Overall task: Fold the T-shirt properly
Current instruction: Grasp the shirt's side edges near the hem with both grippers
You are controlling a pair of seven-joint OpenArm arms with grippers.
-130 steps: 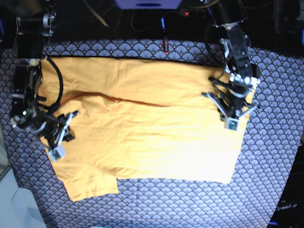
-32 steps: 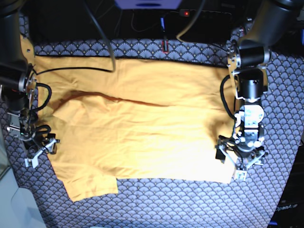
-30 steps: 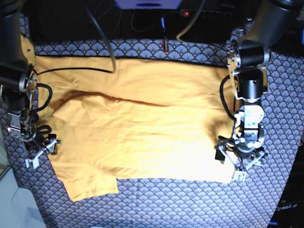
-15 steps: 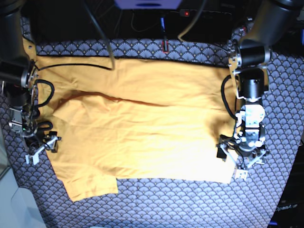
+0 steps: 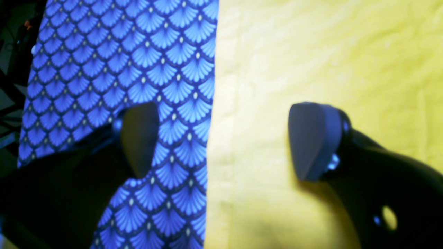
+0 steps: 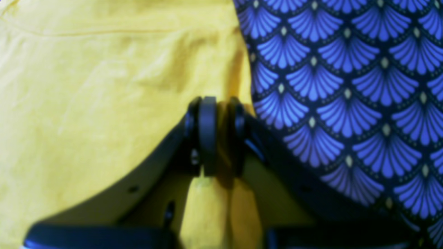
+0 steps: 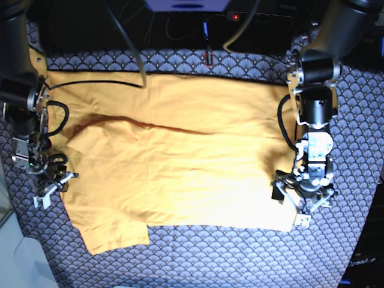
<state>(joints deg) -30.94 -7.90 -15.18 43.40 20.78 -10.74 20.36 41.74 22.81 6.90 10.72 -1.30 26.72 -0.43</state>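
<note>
A: Base view: T-shirt (image 7: pixel 174 162) lies spread across the tablecloth (image 7: pixel 240 258), mostly flat, one sleeve poking out at the near left. Grasp step, I'd say, both arms at opposite side edges.

B: Jaws?

A: Right gripper (image 6: pixel 217 138) is pinched narrow on a tuck of the shirt's edge; yellow cloth shows between the pads in the right wrist view. Left gripper (image 5: pixel 221 141) stands wide, one finger (image 5: pixel 138 138) over the tablecloth, the other over the shirt, hem running between them.

B: Next move?

A: Probably the left one needs to drop onto that hem and close, so both sides lift together for the fold. Uneven lift would skew the crease.

B: Anything unclear?

A: Can't tell if the left fingertips touch the cloth. Base view's too small to show either grip. Far edge is in plain view.
</note>
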